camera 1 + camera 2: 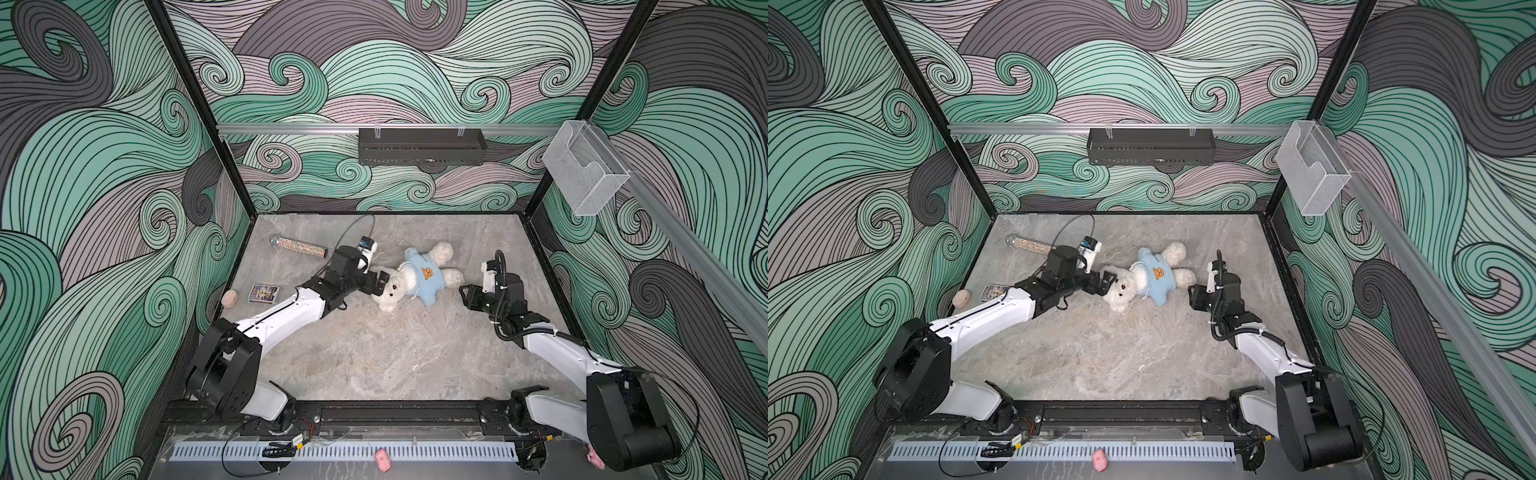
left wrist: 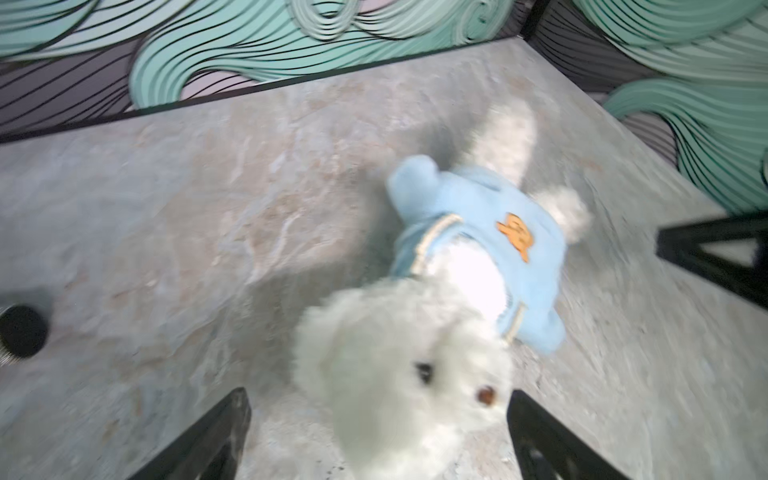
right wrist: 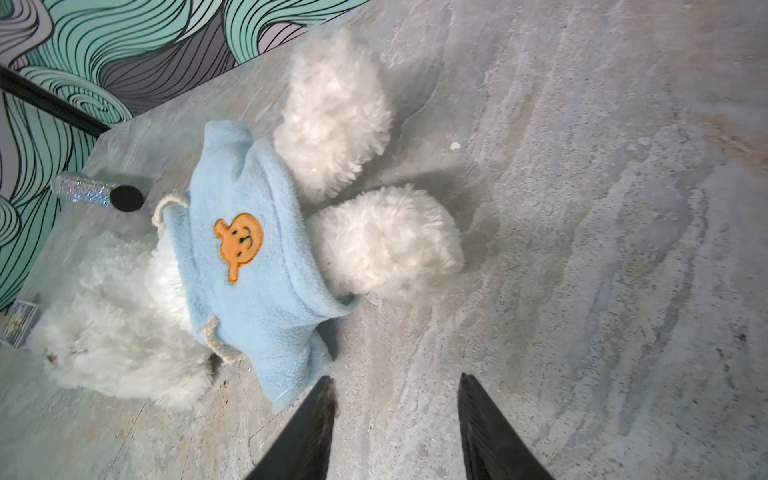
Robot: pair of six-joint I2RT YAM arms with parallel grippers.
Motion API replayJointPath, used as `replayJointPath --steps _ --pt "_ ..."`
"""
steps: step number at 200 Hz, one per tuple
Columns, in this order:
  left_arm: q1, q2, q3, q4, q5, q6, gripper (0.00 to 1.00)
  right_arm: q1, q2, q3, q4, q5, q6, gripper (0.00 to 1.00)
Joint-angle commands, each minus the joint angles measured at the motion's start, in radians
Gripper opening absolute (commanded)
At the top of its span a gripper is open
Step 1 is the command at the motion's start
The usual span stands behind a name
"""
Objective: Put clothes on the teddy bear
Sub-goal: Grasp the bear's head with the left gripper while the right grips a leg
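Teddy bear (image 1: 392, 289) (image 1: 1120, 292) (image 2: 399, 374) (image 3: 386, 241): lies face up on the counter (image 1: 374, 357), behind its middle, head toward the left arm and legs toward the right arm.
Sweater (image 1: 424, 276) (image 1: 1154, 277) (image 2: 503, 224) (image 3: 249, 282): light blue fleece pulled over the bear's body, with an orange bear patch facing up; both white legs stick out below the hem.
Left gripper (image 1: 379, 285) (image 1: 1106, 282) (image 2: 378, 395): raised over the bear's head; the jaws are released and spread wide to either side of the head, one clear of the fur, the other just beside it.
Right gripper (image 1: 464, 297) (image 1: 1192, 294) (image 3: 395, 378): near the bear's feet and the sweater's hem, touching neither; the jaws are parted, with only bare counter between them.
Glitter tube (image 1: 298, 246) (image 1: 1027, 244) (image 3: 81, 189): lies flat behind the left arm, near the back wall.
Card box (image 1: 264, 293) (image 1: 993, 291): flat by the counter's left edge, beside a small pale round puff (image 1: 230, 298).
Pink toy (image 1: 383, 459) (image 1: 1099, 460): on the front ledge, off the counter.
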Motion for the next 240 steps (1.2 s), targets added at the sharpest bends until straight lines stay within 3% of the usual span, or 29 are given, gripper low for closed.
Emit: replayJointPath --steps 1,28,58,79,99,122,161,197,240 --pt "-0.071 0.041 0.014 0.094 -0.052 0.208 0.97 -0.029 0.023 0.01 0.008 -0.002 0.012 0.54" --pt "-0.099 0.127 0.136 -0.063 -0.079 0.12 0.95 -0.039 0.12 0.085 0.024 -0.014 -0.001 0.56" --pt "-0.14 0.149 0.139 -0.103 -0.181 0.062 0.95 -0.042 0.342 0.223 0.064 -0.072 -0.003 0.54" --pt "-0.139 0.136 0.123 -0.151 -0.301 -0.05 0.95 -0.043 0.48 0.311 0.044 -0.172 0.001 0.48" --pt "-0.132 0.101 0.084 -0.158 -0.373 -0.086 0.95 -0.033 0.523 0.309 0.067 -0.249 0.031 0.38" --pt "-0.092 0.044 0.067 -0.192 -0.369 -0.143 0.95 -0.002 0.503 0.246 0.073 -0.309 0.07 0.23" --pt "-0.032 -0.066 0.055 -0.24 -0.343 -0.204 0.95 0.2 0.406 0.116 0.129 -0.353 0.173 0.19" --pt "-0.03 -0.15 0.036 -0.306 -0.329 -0.272 0.94 0.419 0.273 0.074 0.18 -0.335 0.153 0.25" --pt "-0.047 -0.235 -0.085 -0.282 -0.197 -0.416 0.94 0.455 0.125 0.128 0.099 -0.132 -0.111 0.45"
